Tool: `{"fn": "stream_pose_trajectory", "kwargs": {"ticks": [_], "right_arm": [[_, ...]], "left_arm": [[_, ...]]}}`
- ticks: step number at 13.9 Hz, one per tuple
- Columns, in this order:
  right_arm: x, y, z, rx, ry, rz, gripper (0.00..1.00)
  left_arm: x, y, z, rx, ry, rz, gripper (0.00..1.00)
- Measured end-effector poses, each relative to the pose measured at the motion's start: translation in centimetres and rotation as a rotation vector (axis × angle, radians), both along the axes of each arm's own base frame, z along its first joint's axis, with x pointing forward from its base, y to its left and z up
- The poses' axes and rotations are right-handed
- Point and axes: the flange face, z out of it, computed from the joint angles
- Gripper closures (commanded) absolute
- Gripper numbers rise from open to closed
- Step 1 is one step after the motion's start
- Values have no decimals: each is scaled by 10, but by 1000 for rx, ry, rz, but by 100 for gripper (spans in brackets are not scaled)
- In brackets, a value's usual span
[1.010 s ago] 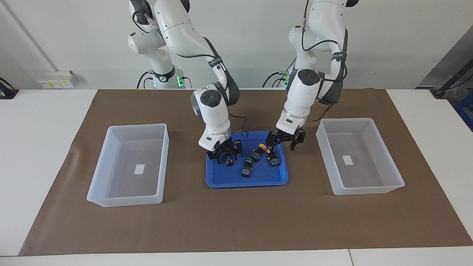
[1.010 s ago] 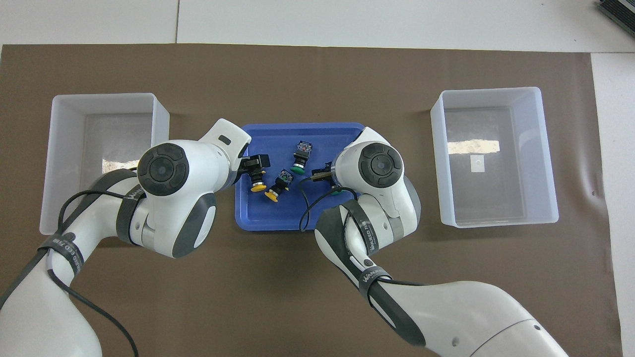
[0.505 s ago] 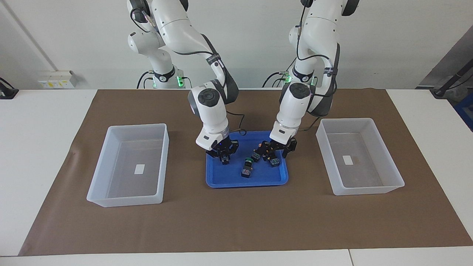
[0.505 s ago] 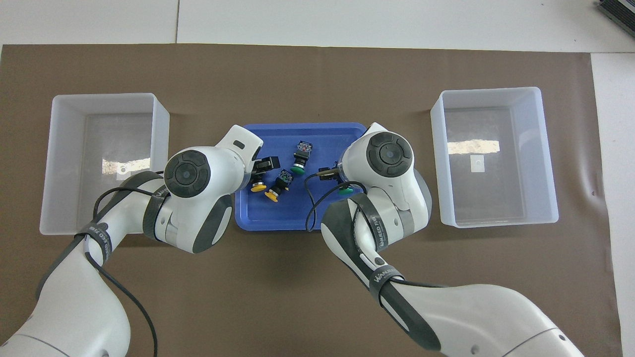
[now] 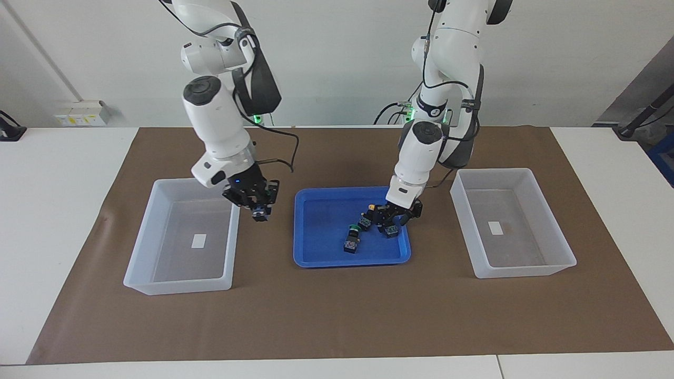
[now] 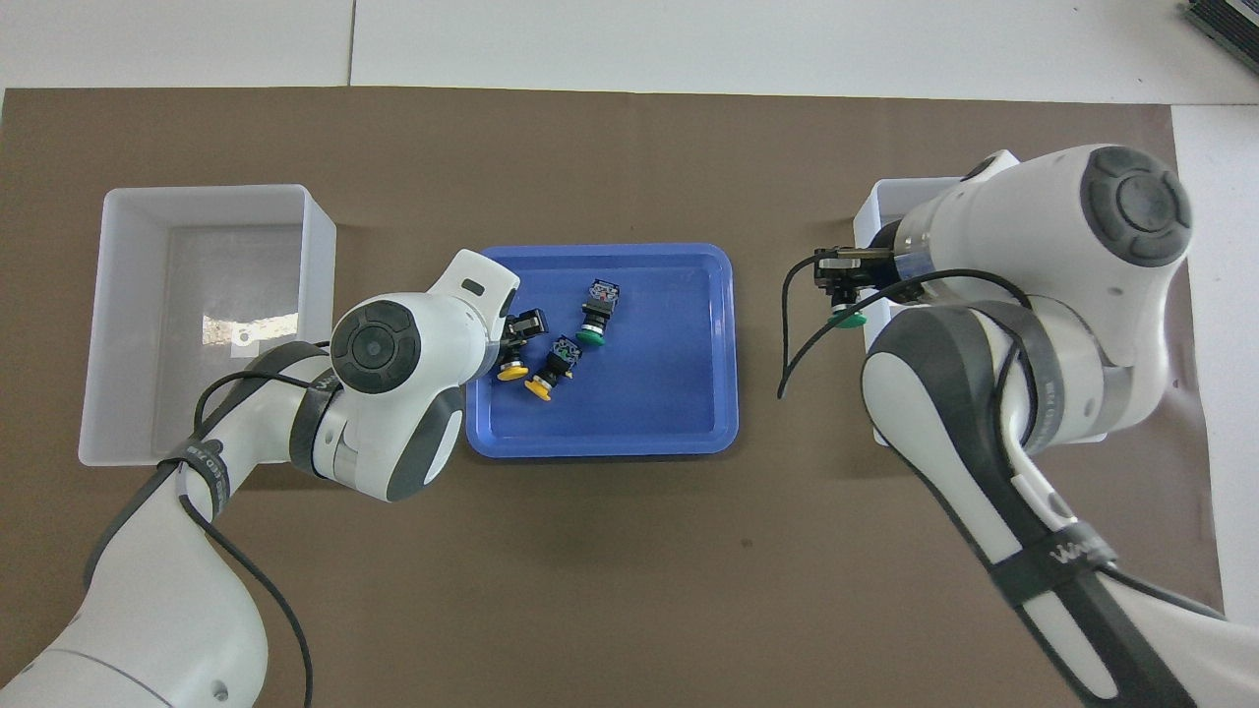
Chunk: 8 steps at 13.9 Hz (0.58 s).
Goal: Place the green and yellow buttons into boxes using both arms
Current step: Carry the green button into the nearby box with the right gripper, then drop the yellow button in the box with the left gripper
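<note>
My right gripper is shut on a green button. It hangs over the mat just beside the wall of the box at the right arm's end. My left gripper is down in the blue tray, set around a yellow button. Beside it in the tray lie a second yellow button and a green button. The other box, at the left arm's end, holds only its label.
A brown mat covers the table under the tray and both boxes. The tray sits midway between the boxes. The right arm's black cable hangs over the mat beside the tray.
My right gripper closed on a green button, lifted it out of the tray and carried it toward the box at the right arm's end. The left gripper settled onto the yellow button.
</note>
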Motion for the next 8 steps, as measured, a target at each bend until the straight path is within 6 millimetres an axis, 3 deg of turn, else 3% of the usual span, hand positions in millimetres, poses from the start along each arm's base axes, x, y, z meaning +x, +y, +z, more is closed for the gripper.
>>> {"fn": "stream_pose_trajectory", "kwargs": {"ticks": [2,4,6,8], "right_arm": [[6,-53,-10,-20,5,17,100],[7,-101,-32,-39,24,48,100],[9,-133,-55,-54,20,49,100],[13,-149,-84,-67,9,27,100]], "left_arm": [[-3,-9,-8,-9,-2,5,55],[-2,-6,-8,-8,-3,13,69],[-2,-6,-8,-9,-2,17,85],[0,-5,-7,-10,-3,24,96]]}}
